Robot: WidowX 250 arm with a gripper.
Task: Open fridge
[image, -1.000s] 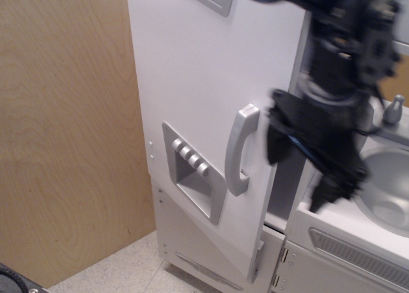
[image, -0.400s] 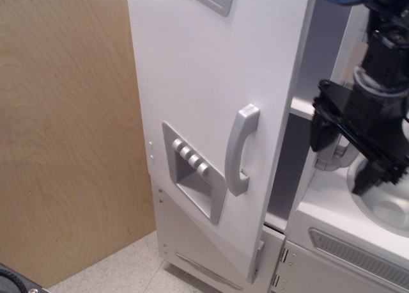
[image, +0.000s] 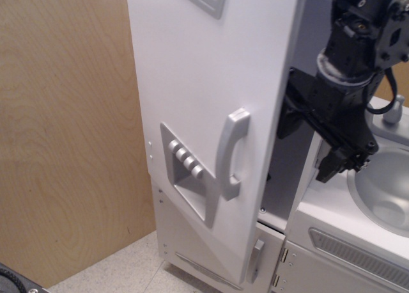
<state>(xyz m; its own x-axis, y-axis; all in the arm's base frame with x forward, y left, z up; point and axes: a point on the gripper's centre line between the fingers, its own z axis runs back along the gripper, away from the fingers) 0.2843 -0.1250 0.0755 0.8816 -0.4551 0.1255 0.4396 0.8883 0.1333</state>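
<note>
The tall white fridge (image: 192, 69) fills the middle of the view. Its large door stands ajar, swung out to the left, with the long grey vertical handle (image: 231, 155) and the grey dispenser panel (image: 187, 178) facing me. A dark gap shows between the door's free edge and the fridge body. My black gripper (image: 308, 146) is at that gap, just right of the door's edge and behind it, level with the handle. Its fingers (image: 330, 167) are spread apart and hold nothing. The shelves inside are hidden by the door and the arm.
The small lower door with a short handle (image: 255, 261) sits below the big door. A white sink counter (image: 332, 235) with a grey basin (image: 383, 187) and faucet (image: 395, 107) adjoins on the right. A wooden wall panel (image: 64, 133) stands on the left.
The big door has swung further open to the left. My gripper went right over the sink, then came back left and up into the gap behind the door's edge.
</note>
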